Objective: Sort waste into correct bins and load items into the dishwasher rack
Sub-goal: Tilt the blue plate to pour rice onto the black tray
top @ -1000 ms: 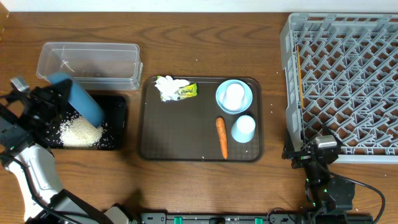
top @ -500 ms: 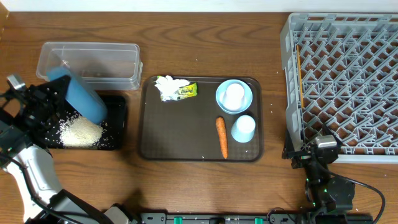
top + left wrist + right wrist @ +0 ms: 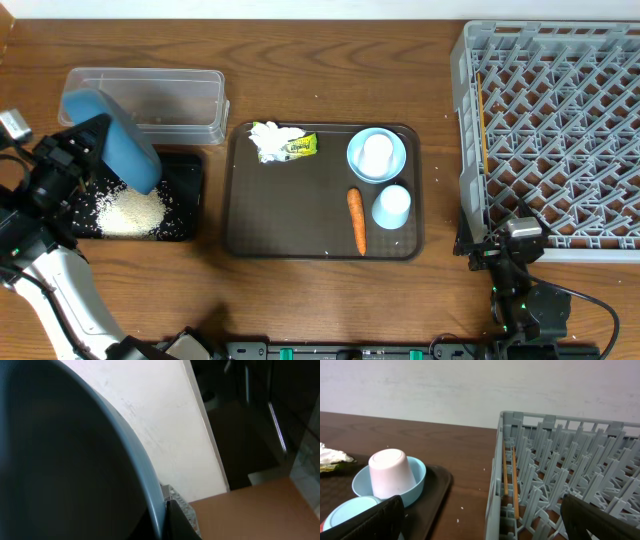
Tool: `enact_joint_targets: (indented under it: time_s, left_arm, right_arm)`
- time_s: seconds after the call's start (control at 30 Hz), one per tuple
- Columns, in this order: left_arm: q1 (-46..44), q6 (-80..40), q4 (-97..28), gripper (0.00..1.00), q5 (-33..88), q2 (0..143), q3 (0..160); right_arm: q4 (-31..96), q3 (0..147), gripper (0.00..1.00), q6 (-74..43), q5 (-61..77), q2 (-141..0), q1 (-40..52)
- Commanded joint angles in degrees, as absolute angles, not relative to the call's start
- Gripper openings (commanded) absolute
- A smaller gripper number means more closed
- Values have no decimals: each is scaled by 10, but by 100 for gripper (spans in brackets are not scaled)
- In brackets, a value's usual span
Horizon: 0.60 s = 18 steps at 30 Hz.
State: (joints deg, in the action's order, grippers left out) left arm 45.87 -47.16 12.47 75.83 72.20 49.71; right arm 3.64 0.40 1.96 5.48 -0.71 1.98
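While the left claw (image 3: 93,152) grips the plate (image 3: 125,150) above rice (image 3: 130,212) by the left edge of the surface (image 3: 330,80), the right claw (image 3: 495,245) sits open.

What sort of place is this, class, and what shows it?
Probably a mock dish-clearing station in a robot lab: a grey dishwasher rack, a brown serving tray of cups, and rice in a black tray, on a table.

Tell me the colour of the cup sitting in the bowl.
White cup, in a light-blue bowl; clearest in the right wrist view.
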Motion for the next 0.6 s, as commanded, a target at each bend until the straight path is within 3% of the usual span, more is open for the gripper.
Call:
enact_joint_targets:
  time_s: [0.0,0.23,0.3,0.37,0.57]
  left_arm:
    - [444,-457,126,6,787,717,508]
    - [447,-369,61,6,741,696,508]
    - [450,-403,22,6,761,696,508]
    - [443,-411,43,6,823,690,508]
    - [394,-393,52,6,791,657,509]
  right_arm:
    - [39,3,99,18,49,-5,14]
    - [39,3,99,18,49,-5,14]
    - [39,3,99,18,49,-5,14]
    - [39,3,99,18,49,-5,14]
    - [39,3,99,18,50,-5,14]
